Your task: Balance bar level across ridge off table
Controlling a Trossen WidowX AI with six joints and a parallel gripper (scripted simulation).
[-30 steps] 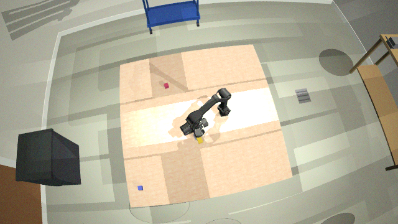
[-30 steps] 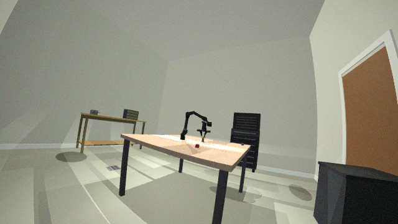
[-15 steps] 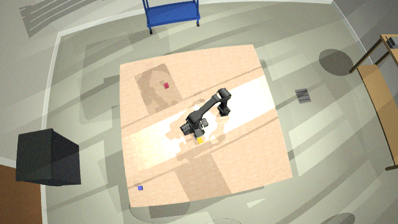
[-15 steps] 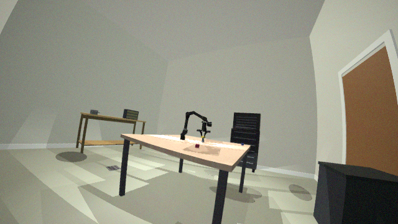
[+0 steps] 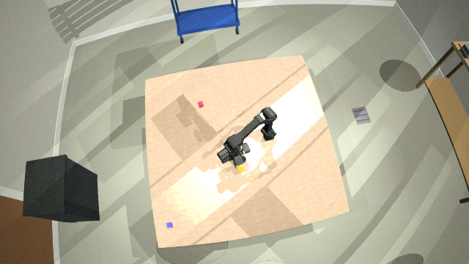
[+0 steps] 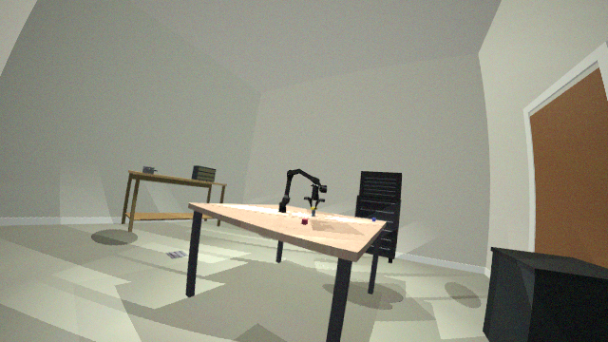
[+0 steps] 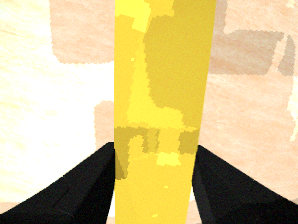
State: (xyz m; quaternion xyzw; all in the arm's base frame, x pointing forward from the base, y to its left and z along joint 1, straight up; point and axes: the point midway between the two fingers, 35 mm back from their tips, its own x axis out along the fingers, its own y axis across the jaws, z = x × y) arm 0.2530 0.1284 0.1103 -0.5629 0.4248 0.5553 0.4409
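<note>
The yellow bar (image 5: pixel 239 169) (image 6: pixel 313 208) (image 7: pixel 157 100) runs lengthwise up the middle of the wrist view, between both black fingers. My gripper (image 6: pixel 313 205) (image 7: pixel 153 152) is shut on it, with one finger against each long side. In the exterior view a small blue-grey piece (image 6: pixel 313 214), which looks like the ridge, stands on the table just below the bar. Whether bar and ridge touch is too small to tell, and so is whether the bar is level. In the top view the arm hides most of the bar. The ridge is not visible in the wrist view.
A red cube (image 5: pixel 200 104) (image 6: pixel 304 221) lies on the wooden table (image 5: pixel 256 73) (image 6: pixel 266 225), off to one side of the arm. A blue cube (image 5: pixel 169 224) (image 6: pixel 373 219) lies near a table corner. Bands of bright light and shadow cross the table top.
</note>
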